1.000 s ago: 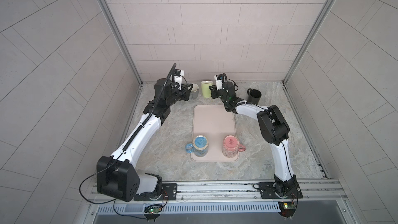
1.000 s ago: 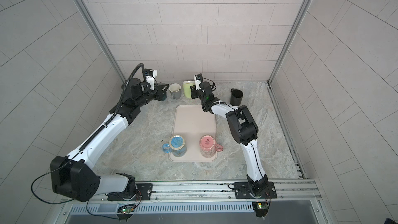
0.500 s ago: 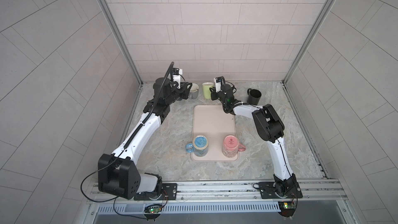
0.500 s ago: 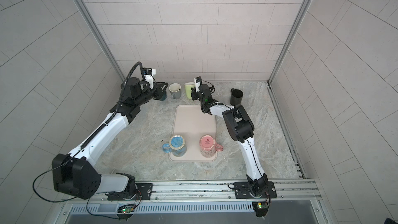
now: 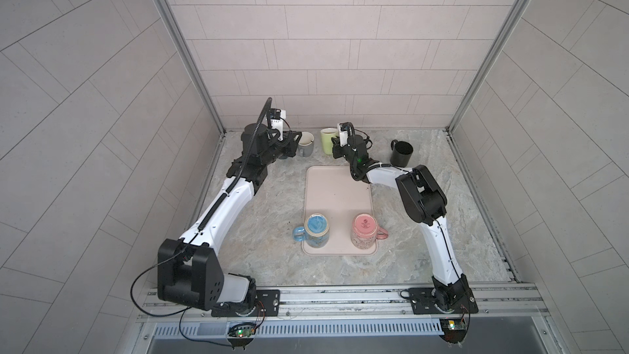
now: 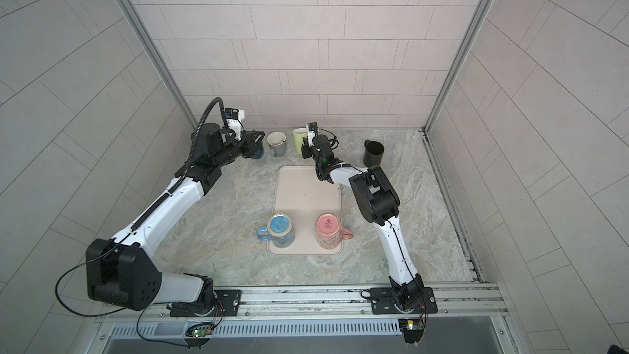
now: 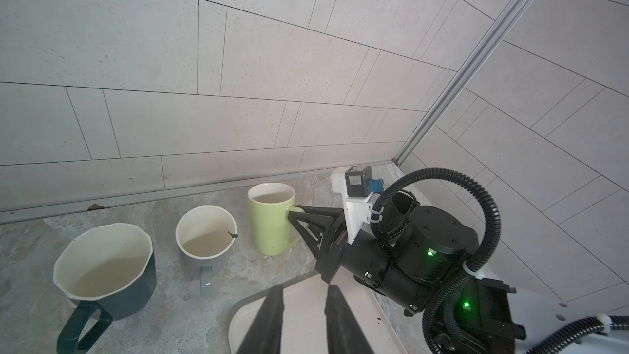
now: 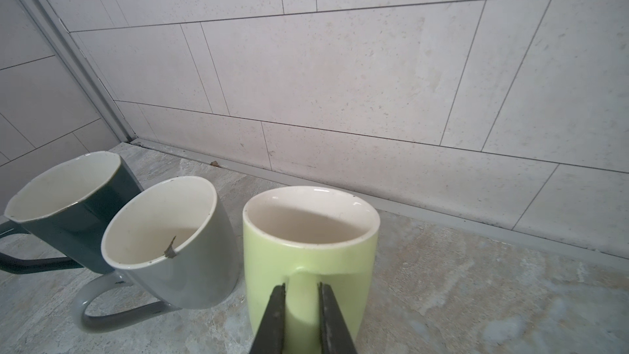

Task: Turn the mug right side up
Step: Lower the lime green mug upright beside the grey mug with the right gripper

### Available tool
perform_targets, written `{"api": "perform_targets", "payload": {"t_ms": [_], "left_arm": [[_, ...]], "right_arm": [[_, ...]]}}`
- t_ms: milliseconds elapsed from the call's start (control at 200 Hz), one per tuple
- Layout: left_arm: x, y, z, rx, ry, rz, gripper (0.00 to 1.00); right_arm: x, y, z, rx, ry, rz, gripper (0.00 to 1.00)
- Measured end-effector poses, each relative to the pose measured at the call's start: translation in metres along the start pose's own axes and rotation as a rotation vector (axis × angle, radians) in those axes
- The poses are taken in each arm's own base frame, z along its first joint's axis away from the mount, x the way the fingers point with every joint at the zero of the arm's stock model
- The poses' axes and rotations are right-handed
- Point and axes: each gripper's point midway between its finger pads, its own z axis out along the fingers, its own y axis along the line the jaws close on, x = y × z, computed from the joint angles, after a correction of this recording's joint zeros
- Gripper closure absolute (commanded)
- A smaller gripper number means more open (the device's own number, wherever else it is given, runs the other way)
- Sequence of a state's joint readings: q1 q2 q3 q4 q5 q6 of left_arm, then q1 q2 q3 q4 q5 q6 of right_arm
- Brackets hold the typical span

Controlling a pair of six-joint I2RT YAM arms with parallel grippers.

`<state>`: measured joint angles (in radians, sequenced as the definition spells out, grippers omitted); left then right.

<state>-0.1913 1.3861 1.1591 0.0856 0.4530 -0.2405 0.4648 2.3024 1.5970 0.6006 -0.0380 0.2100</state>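
**Pale green ceramic mug (image 8: 306, 253) — upright**

We log it mouth-up on the marbled stone tabletop (image 8: 476, 284) near the back wall (image 8: 374, 80), handle clenched by the right gripper (image 8: 301, 287). Just beside it: grey ceramic mug (image 8: 190, 267), then dark teal faceted mug (image 8: 92, 229). Left gripper (image 7: 306, 292) — jaws slightly parted, grasping nothing.

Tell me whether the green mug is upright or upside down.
Upright: the green mug stands on its base, open mouth up, the right gripper pinching its handle.
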Motion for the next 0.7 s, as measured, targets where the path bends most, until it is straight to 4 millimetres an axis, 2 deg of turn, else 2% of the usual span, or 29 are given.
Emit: {"api": "perform_targets", "payload": {"t_ms": [80,370,701], "left_arm": [[-0.0004,0.0013,-0.0003,-0.001,-0.002,-0.006,0.72],[0.0007,0.0030,0.0002,0.006,-0.003,-0.020,0.72],[0.0047,0.0058,0.0025,0.011,-0.003,-0.033,0.72]], "right_arm": [[0.0065,-0.0021,0.0021,0.009,0.005,-0.001,1.00],[0.0051,-0.0047,0.0021,0.029,-0.005,-0.009,1.00],[0.0084,0.0013,0.0004,0.027,-0.009,-0.014,1.00]]}}
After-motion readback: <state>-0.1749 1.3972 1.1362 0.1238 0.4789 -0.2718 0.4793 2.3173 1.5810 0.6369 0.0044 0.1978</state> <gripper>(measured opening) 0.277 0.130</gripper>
